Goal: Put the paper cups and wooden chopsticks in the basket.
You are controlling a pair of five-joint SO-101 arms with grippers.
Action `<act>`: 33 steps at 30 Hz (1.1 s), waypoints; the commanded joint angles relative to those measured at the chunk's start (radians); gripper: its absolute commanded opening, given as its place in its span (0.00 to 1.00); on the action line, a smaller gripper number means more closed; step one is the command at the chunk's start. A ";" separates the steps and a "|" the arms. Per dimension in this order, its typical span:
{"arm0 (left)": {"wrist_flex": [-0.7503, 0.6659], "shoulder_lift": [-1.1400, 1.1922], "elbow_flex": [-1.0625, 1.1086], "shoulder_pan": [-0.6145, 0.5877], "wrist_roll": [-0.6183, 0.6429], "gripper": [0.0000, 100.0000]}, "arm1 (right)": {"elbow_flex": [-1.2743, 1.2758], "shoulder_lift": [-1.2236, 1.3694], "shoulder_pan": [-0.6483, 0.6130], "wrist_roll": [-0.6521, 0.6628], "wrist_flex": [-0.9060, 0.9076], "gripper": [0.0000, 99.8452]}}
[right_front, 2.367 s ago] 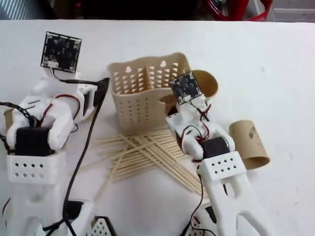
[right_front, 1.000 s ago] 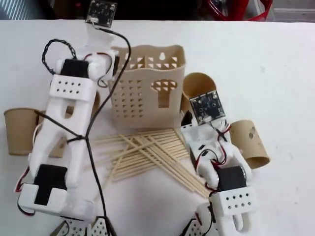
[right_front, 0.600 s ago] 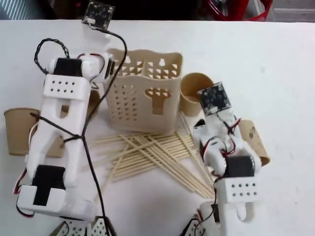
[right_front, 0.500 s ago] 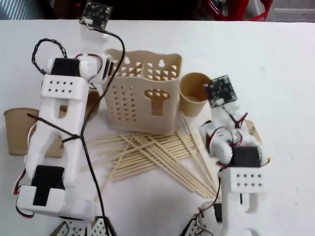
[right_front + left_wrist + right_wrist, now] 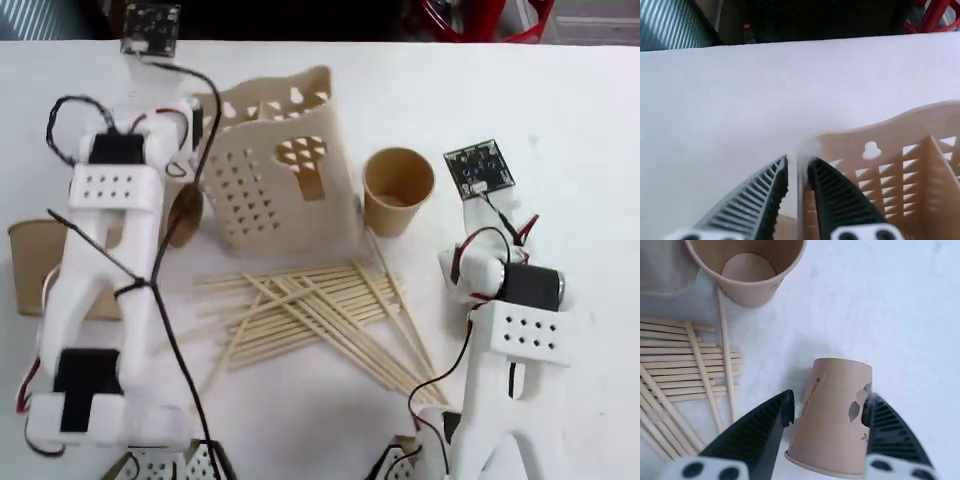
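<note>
While the left gripper's jaws stood clamped on the rim of the tilted basket at upper centre of the high view, the right gripper's jaws stood apart astride a fallen paper cup, chopsticks strewn mid-desk beside an upright cup.

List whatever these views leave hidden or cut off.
- Basket contents: high view, its tilted wall hides the inside.
- Brown shape beside the basket: high view, left arm covers most.
- Far-left cup: high view, same arm crosses it.
- Lying cup: right wrist view, contact with the jaws unclear.
</note>
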 commanded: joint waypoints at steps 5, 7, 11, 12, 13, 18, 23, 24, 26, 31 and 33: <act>-0.094 -0.286 0.292 0.051 -0.083 0.09 | -0.014 0.001 0.044 0.012 0.007 0.23; -0.080 -0.349 0.328 0.077 -0.121 0.09 | -0.012 0.002 0.042 0.012 0.008 0.23; -0.068 -0.407 0.359 0.087 -0.144 0.08 | -0.008 0.002 0.045 0.012 0.010 0.23; -0.069 -0.410 0.358 0.085 -0.146 0.08 | 0.000 0.001 0.044 0.012 0.010 0.23; -0.069 -0.412 0.354 0.082 -0.146 0.08 | 0.008 0.001 0.041 0.012 0.010 0.23; -0.103 -0.412 0.364 0.073 -0.127 0.06 | 0.029 0.001 0.042 0.037 0.008 0.23; -0.095 -0.409 0.365 0.051 0.055 0.06 | 0.029 -0.007 0.045 0.038 0.008 0.23; -0.097 -0.409 0.371 0.045 0.087 0.05 | 0.029 -0.007 0.045 0.038 0.008 0.23; -0.104 -0.409 0.388 0.030 0.130 0.05 | 0.029 -0.007 0.047 0.040 0.008 0.23; -0.127 -0.421 0.405 -0.010 0.173 0.05 | 0.029 -0.007 0.047 0.040 0.008 0.23; -0.132 -0.426 0.417 -0.024 0.219 0.05 | 0.029 -0.005 0.045 0.038 0.008 0.23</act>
